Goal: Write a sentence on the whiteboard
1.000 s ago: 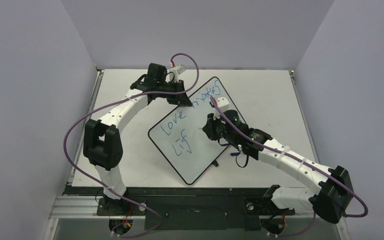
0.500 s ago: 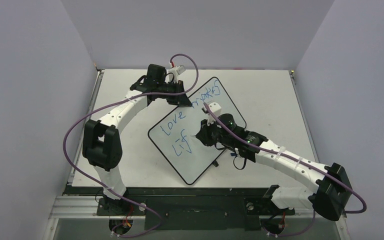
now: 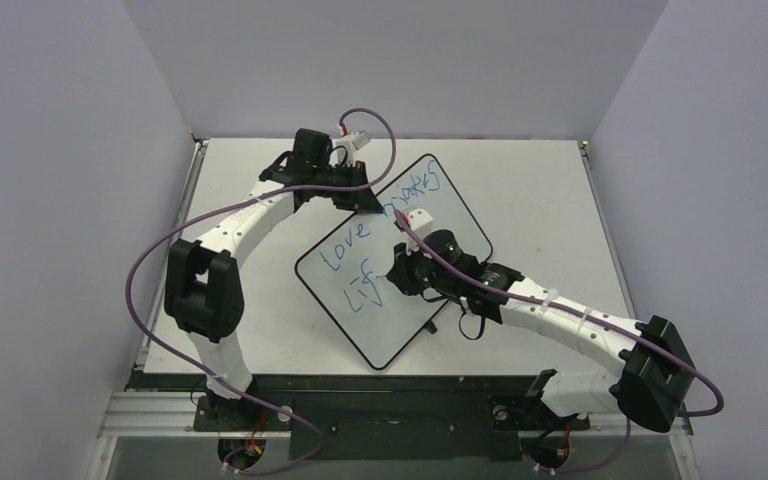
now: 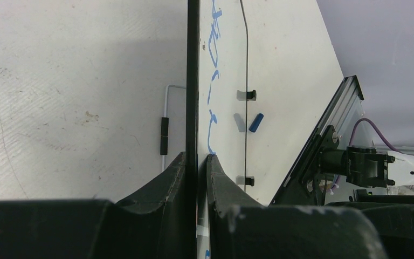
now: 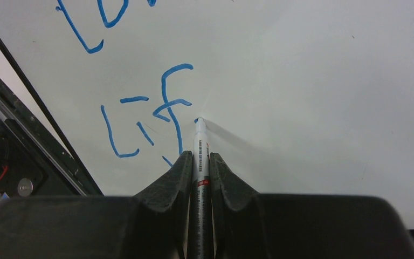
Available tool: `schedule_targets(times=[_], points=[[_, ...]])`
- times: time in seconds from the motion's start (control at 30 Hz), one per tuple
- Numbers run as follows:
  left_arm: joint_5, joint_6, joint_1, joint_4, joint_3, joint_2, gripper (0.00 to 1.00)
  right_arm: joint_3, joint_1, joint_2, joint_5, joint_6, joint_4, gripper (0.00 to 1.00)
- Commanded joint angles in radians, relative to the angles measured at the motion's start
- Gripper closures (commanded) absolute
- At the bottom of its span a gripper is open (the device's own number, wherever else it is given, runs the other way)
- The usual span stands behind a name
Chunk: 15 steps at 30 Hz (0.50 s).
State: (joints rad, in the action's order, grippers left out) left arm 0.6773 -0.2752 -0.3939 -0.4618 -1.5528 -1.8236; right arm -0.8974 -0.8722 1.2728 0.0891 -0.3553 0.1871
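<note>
The left gripper (image 3: 364, 201) (image 4: 197, 156) is pinched narrow on the black rim of the whiteboard (image 3: 392, 325) (image 4: 229, 65), one finger on the back and one on the writing face. The board stretches away from its fingertips. Outside its left finger lies bare white table (image 3: 530, 190), with a thin wire foot (image 4: 164, 121) of the board just beside the rim. Beyond the right finger, past the board's far edge, a small blue cap-like piece (image 4: 255, 122) lies on the table, apart from the board.

The right gripper (image 3: 400, 270) (image 5: 200, 156) is closed on a marker (image 5: 200, 144), whose tip sticks out ahead of the fingertips and meets the board. To the right of this gripper and ahead of it the white face is unmarked and open. The black rim runs close on its left.

The sentence (image 3: 345, 243) (image 5: 140, 129) is in blue. "love" and "makes" stand in the upper slanted line, ahead of the right gripper. "Lif" sits just left of the marker tip, with a tiny blue dot at the tip itself. The marker barrel carries small print and a red band, too fine to read.

Compared with a second ago, the right gripper has moved left across the board, closer to "Lif". The left gripper's hold and the board's place are unchanged, and no whole new letter has appeared.
</note>
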Motion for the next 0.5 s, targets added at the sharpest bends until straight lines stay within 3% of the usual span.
schedule_targets(times=[0.0, 0.47], points=[[-0.022, 0.069, -0.023, -0.041, 0.02, 0.025, 1.0, -0.032, 0.014, 0.013, -0.085, 0.005, -0.021, 1.0], [-0.018, 0.068, -0.025, -0.038, 0.024, 0.027, 1.0, -0.095, 0.024, 0.038, -0.099, 0.009, 0.005, 1.0]])
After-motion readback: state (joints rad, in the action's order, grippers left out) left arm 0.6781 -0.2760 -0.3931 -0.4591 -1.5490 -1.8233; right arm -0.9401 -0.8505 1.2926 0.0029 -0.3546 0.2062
